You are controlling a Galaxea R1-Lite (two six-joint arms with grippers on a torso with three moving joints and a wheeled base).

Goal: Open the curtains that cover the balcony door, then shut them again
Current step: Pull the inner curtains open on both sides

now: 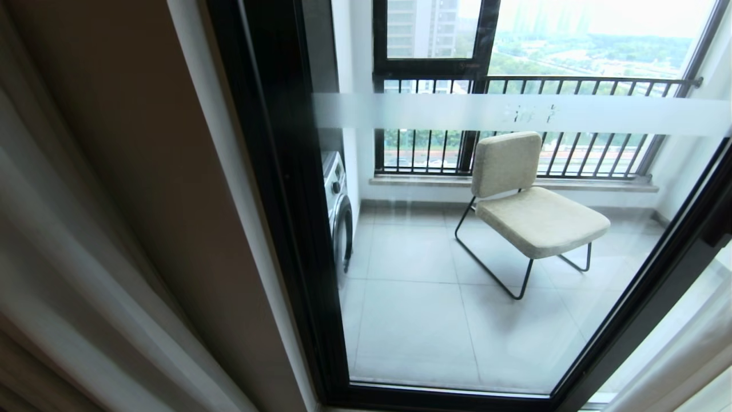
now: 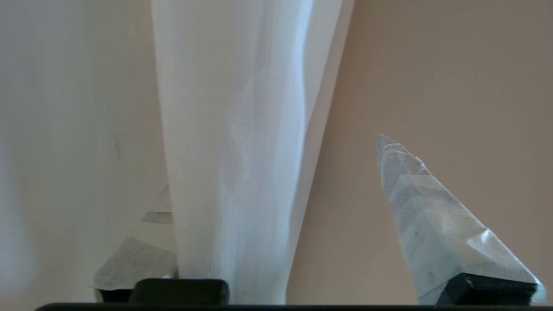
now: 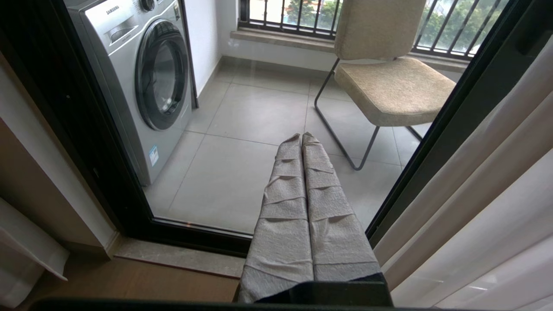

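Sheer white fabric of the curtains hangs between the spread fingers of your left gripper, draped over one finger and clear of the other fingertip, so nothing is pinched. Your right gripper sits parked low with its wrapped fingers pressed together, empty, pointing at the glass. From the head camera the balcony door stands uncovered, curtain folds bunched at the far left and a sliver at the lower right. That reads as the opening half done, so judge this as the moment to let go cleanly: draw the left gripper straight back off the sheer fold so it does not snag or drag the panel. For closing, take the leading edge, opaque and sheer layers together. Neither arm shows in the head view, and you cannot see the curtain rail, the door handle, or how the left panel's layers lie.
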